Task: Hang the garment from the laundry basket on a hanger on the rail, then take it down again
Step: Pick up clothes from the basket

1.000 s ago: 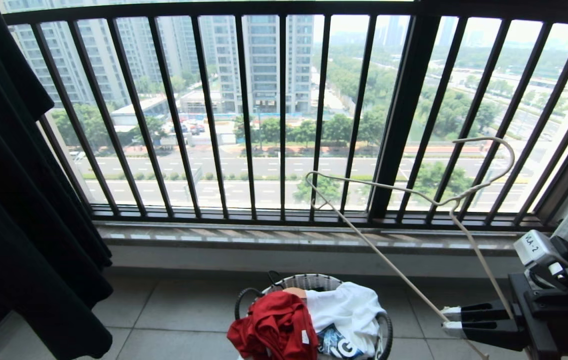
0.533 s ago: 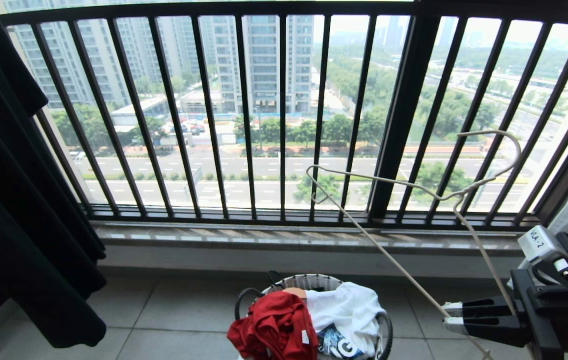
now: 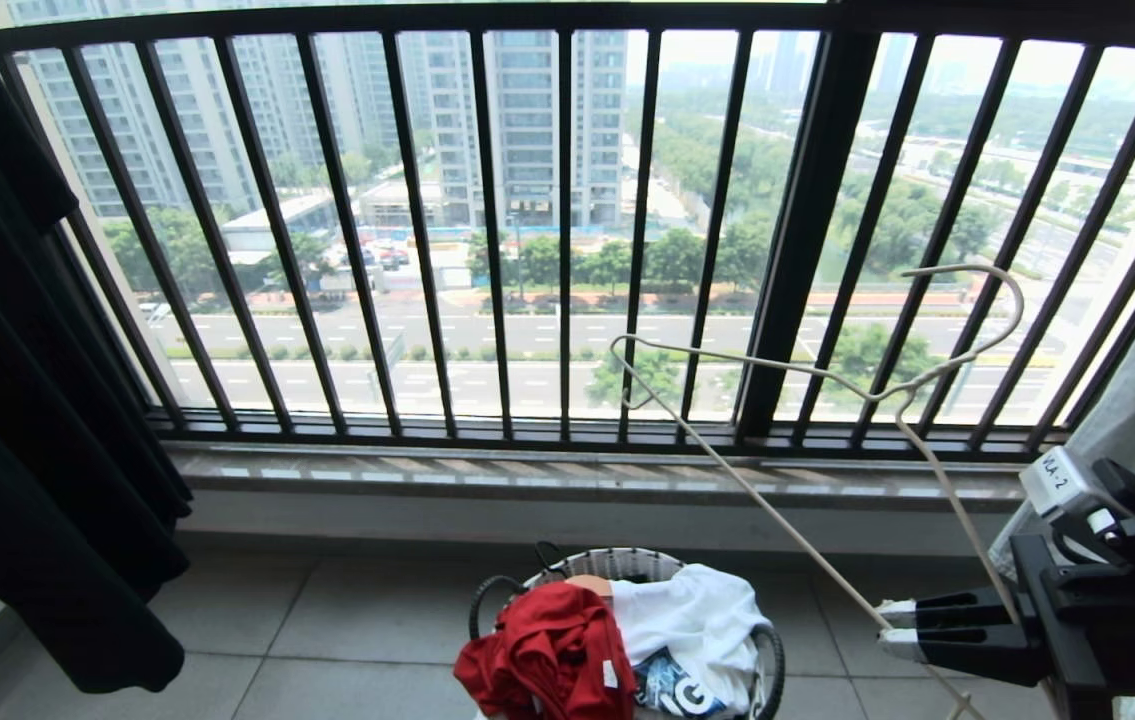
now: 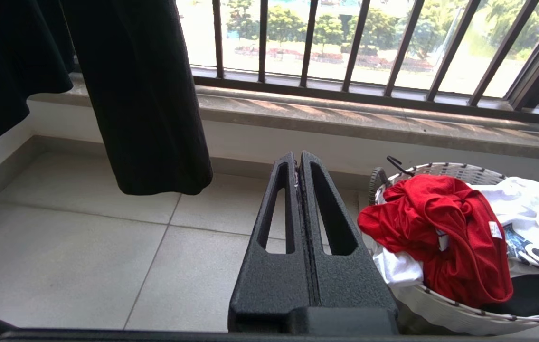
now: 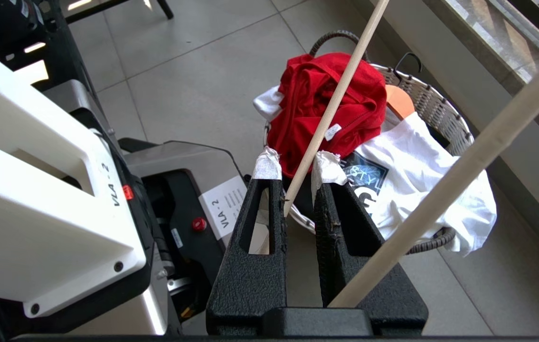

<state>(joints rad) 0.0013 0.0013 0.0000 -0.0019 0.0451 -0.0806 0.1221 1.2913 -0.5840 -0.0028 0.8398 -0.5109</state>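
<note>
Head view: red garment (image 3: 547, 655) lies bunched on top of the laundry basket (image 3: 772, 655), draped over its near rim beside a white shirt (image 3: 697, 615) — not yet picked. Right gripper (image 3: 889, 627), low at the right, pinches the white wire hanger (image 3: 827, 375) by a lower bar, hook up and frame tilted over the basket, prob. to keep it ready for the shirt. Left gripper (image 4: 297, 166) is empty w/ jaws pressed together, parked just beside the basket — black garment (image 3: 27, 450) hangs at far left.
</note>
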